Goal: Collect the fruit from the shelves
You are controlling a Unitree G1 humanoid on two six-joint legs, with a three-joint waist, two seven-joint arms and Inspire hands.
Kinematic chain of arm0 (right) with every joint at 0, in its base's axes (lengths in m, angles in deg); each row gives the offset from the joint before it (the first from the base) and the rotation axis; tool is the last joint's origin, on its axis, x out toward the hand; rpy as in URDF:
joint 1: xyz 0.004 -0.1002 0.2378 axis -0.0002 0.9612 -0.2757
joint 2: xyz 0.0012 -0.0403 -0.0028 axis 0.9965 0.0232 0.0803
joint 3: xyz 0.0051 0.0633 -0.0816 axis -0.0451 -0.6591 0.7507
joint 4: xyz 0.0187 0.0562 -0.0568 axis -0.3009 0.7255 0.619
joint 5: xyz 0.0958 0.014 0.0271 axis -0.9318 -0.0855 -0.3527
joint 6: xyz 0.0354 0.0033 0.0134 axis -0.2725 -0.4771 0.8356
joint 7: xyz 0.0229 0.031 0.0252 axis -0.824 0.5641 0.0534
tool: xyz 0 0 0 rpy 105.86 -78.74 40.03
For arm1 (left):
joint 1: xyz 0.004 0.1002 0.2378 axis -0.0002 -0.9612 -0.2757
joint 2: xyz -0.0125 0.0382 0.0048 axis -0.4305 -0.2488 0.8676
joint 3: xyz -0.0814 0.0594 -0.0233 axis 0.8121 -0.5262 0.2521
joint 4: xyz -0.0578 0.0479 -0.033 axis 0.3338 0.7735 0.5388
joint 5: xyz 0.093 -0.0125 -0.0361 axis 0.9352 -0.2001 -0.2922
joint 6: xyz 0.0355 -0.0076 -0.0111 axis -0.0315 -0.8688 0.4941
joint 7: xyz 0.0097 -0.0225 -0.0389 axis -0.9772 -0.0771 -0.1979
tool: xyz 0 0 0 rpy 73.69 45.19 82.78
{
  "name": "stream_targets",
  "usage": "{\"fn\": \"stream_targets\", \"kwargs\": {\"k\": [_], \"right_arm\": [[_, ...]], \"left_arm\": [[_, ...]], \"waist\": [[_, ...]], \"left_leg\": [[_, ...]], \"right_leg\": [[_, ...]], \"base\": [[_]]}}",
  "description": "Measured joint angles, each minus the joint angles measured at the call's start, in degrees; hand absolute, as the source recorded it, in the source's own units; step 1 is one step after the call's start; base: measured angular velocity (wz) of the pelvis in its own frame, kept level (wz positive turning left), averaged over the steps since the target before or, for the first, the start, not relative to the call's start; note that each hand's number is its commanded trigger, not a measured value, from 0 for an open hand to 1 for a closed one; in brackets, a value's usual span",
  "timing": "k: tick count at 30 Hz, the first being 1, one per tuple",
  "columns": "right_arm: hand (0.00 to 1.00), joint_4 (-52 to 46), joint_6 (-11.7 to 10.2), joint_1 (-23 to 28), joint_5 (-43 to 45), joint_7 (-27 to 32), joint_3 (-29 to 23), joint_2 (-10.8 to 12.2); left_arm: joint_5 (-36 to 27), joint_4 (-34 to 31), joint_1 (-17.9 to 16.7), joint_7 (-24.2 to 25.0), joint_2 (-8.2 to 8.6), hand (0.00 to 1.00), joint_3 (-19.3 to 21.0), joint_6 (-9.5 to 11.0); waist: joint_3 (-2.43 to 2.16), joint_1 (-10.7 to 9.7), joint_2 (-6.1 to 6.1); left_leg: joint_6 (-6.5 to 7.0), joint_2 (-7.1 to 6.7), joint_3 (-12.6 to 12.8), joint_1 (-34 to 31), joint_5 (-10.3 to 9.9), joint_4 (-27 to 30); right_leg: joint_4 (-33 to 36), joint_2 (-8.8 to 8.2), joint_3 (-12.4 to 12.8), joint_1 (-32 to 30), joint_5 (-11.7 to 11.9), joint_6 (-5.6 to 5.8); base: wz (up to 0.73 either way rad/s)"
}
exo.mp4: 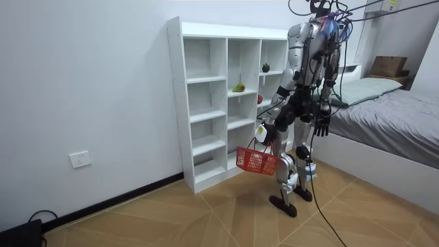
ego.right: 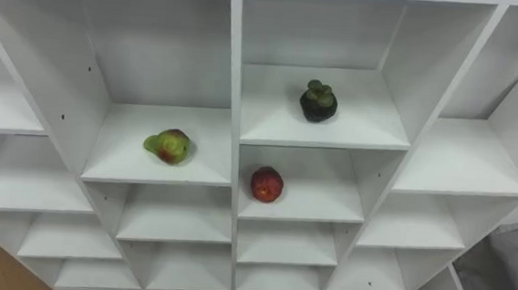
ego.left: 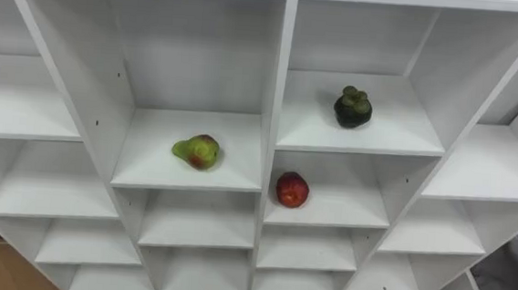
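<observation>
In the room view my left hand [exo.mp4: 263,130] was small, but it was closed on the handle of the red basket [exo.mp4: 257,162]. My right hand [exo.mp4: 322,126] hung with loose fingers. The white shelf [ego.left: 178,126], cut off at its sides, held a pear [ego.left: 196,151], an apple [ego.left: 292,189] and a dark fruit [ego.left: 352,107], each in its own compartment. I stood on a wooden floor [exo.mp4: 206,213] near a bed [exo.mp4: 391,103].

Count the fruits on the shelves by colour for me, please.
Green, pear: 1
Red, apple: 1
Dark, mangosteen: 1
Total: 3
</observation>
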Motion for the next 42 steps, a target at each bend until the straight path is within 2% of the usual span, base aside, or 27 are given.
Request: {"fn": "stream_targets", "kwargs": {"k": [7,11,17,25,28,32,36,39,40,41,42], "right_arm": [[0.0,-0.5,-0.3,0.2,0.3,0.4,0.2,0.0],[0.0,-1.2,-0.4,-0.1,0.0,3.1,-0.2,0.0],[0.0,-2.6,-2.6,-0.1,-2.5,8.9,-0.3,0.0],[0.0,-8.3,-5.0,1.1,-4.6,13.2,-0.3,0.0],[0.0,-14.0,-6.4,2.8,-7.2,14.2,-0.4,0.0],[0.0,-27.0,-7.5,5.5,-8.9,16.8,-1.4,0.5],[0.0,-44.5,-11.2,9.6,-6.7,18.7,-1.1,0.6],[0.0,-58.4,-12.3,13.4,-6.8,18.7,-1.0,0.8],[0.0,-61.5,-12.3,14.1,-7.0,18.6,-1.0,0.8],[0.0,-67.9,-12.5,15.0,-7.0,18.6,-1.1,0.7],[0.0,-72.7,-13.5,15.1,-7.0,18.8,-1.2,0.7]], "left_arm": [[0.0,0.0,0.2,-0.1,0.0,1.0,-0.1,0.1],[0.0,0.0,0.5,-0.6,0.0,1.0,-0.2,0.1],[0.0,-0.5,1.1,-2.7,0.0,1.0,-0.3,0.5],[0.0,-2.4,1.0,-5.0,0.02,1.0,-0.4,2.6],[0.0,-4.8,0.6,-5.3,0.04,1.0,-0.2,2.8],[-3.0,-7.8,0.5,-5.5,0.11,1.0,-0.3,4.3],[-5.8,-8.2,0.9,-6.4,0.14,1.0,-0.3,8.2],[-6.7,-9.6,-0.3,-6.5,0.2,1.0,-0.2,10.5],[-6.7,-9.9,-0.6,-6.5,0.3,1.0,-0.2,10.6],[-6.7,-10.3,-0.8,-6.5,0.45,1.0,-0.2,11.5],[-6.7,-10.3,-1.0,-6.5,0.44,1.0,-0.2,12.1]], "waist": [[0.05,0.0,0.07],[0.08,-0.2,0.2],[0.15,-0.3,0.52],[0.23,-0.3,0.79],[0.19,-0.2,0.78],[0.07,-0.1,0.93],[-0.12,-0.1,1.11],[-0.07,-0.1,1.1],[-0.02,-0.2,1.02],[-0.14,-0.2,1.26],[-0.08,-0.2,1.25]], "left_leg": [[0.0,-0.01,0.0,-0.1,0.0,-0.1],[0.0,0.01,-0.1,-0.1,0.0,0.0],[0.0,0.01,-0.1,-0.1,0.0,-0.1],[0.0,0.03,0.0,-0.2,0.0,-0.1],[0.0,0.04,0.2,-0.9,0.0,-0.1],[-0.01,0.16,1.0,-1.5,0.0,-0.2],[-0.01,0.17,1.8,-1.8,0.0,0.0],[-0.01,0.2,1.7,-1.8,0.0,0.0],[-0.01,0.2,1.8,-1.9,0.0,0.0],[-0.01,0.2,2.0,-2.1,0.0,0.0],[-0.01,0.24,2.1,-2.3,0.0,-0.1]], "right_leg": [[0.0,0.01,0.0,0.0,0.0,0.0],[0.0,0.0,-0.1,0.0,0.0,0.0],[0.0,0.02,0.0,0.1,0.0,0.0],[-0.1,0.09,0.1,-0.1,0.0,0.0],[0.0,0.09,0.2,-0.8,0.0,-0.01],[0.0,0.29,1.2,-1.9,0.2,-0.04],[0.0,0.3,1.7,-2.6,0.4,-0.03],[0.0,0.29,1.6,-2.6,0.4,-0.03],[0.0,0.3,1.6,-2.7,0.4,-0.03],[0.1,0.31,1.7,-3.2,0.4,-0.04],[0.1,0.39,1.9,-3.3,0.5,-0.09]], "base": [[0.0],[0.0],[0.0],[0.0],[-0.02],[-0.12],[-0.1],[-0.04],[-0.06],[-0.07],[-0.07]]}}
